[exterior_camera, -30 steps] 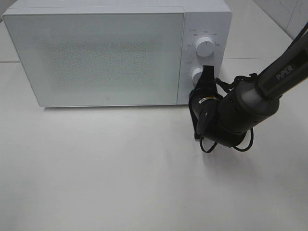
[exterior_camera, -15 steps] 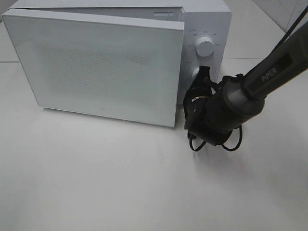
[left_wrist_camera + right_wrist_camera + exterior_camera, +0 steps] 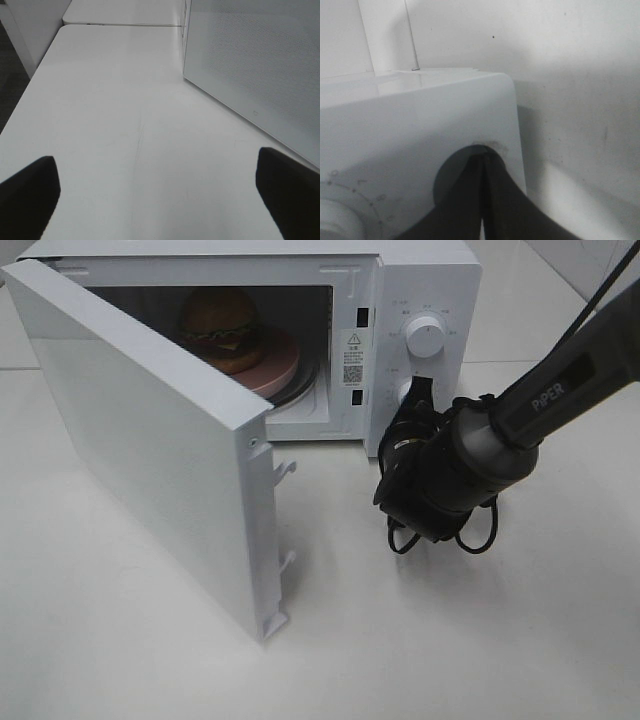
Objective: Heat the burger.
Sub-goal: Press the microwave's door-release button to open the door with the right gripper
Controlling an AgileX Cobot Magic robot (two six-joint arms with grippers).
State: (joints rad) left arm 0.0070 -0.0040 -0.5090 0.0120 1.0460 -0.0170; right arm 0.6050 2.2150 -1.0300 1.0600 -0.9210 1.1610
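The burger [image 3: 222, 325] sits on a pink plate [image 3: 283, 368] inside the white microwave [image 3: 430, 280], whose door [image 3: 150, 450] stands swung wide to the left. My right gripper [image 3: 419, 392] is shut with nothing in it, its tips pressed against the lower part of the control panel. In the right wrist view, the right gripper's [image 3: 483, 162] joined tips sit in a dark round recess of the panel. My left gripper [image 3: 160, 200] is open and empty, its fingers [image 3: 27, 195] low over bare table, with the door's outer face [image 3: 250, 65] ahead to one side.
The upper dial [image 3: 425, 337] on the panel is free above my right gripper. The open door juts far out over the white table [image 3: 450, 640], toward its front. Tabletop lies right of the door and in front of the oven.
The microwave door has swung from shut to wide open, uncovering the burger and plate. My right arm has shifted slightly left, its tips still at the panel.
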